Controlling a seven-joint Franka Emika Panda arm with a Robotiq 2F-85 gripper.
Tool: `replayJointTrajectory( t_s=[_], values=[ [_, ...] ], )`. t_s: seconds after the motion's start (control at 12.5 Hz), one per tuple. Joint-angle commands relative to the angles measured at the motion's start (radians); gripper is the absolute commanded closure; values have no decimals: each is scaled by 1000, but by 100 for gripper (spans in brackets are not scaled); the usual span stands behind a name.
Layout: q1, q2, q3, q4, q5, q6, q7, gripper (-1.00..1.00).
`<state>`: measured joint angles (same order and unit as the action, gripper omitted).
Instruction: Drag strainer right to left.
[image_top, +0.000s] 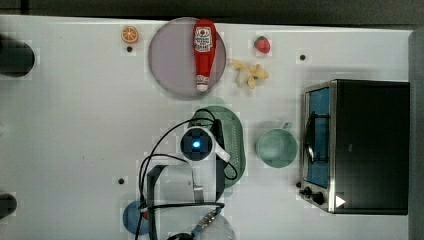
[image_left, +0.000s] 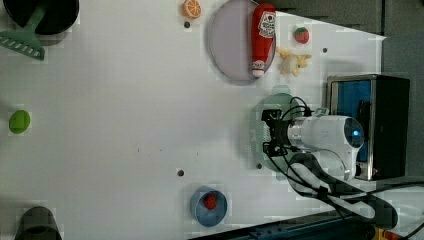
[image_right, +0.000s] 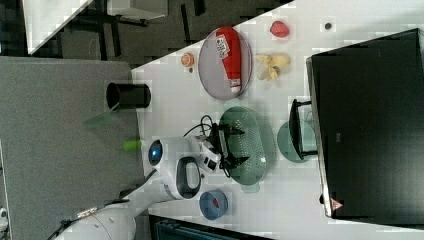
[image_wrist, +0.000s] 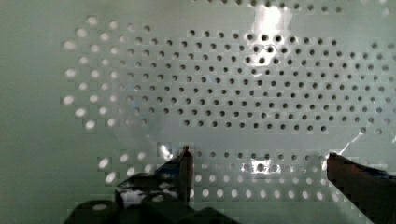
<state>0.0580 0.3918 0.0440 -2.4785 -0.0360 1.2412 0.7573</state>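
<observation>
The strainer (image_top: 236, 135) is a pale mint-green oval basin with a perforated centre, lying between the plate and the mug in the top view. My arm's white wrist covers the strainer's left half in the top view. The gripper (image_right: 237, 146) is open, its two dark fingers spread inside the basin over the strainer (image_right: 256, 142). In the wrist view the gripper (image_wrist: 259, 163) hovers close above the holes of the strainer (image_wrist: 224, 84), with nothing between the fingertips (image_wrist: 183, 163). The left view shows the gripper (image_left: 270, 132) over the strainer (image_left: 254, 135).
A green mug (image_top: 276, 147) stands just to the top view's right of the strainer, then a toaster oven (image_top: 365, 145). A grey-lilac plate (image_top: 172, 60) carries a ketchup bottle (image_top: 204, 52). A banana (image_top: 248, 73), a strawberry (image_top: 262, 44), an orange slice (image_top: 129, 34) and a blue bowl (image_top: 131, 217) lie around.
</observation>
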Motion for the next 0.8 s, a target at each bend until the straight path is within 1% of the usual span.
replayJointTrajectory(
  t_s=[0.08, 0.4, 0.8],
  values=[
    [43, -24, 13, 13, 12, -3, 87, -100],
    [107, -2, 46, 30, 13, -5, 246, -100],
    [186, 32, 98, 100, 13, -50, 383, -100]
  ],
)
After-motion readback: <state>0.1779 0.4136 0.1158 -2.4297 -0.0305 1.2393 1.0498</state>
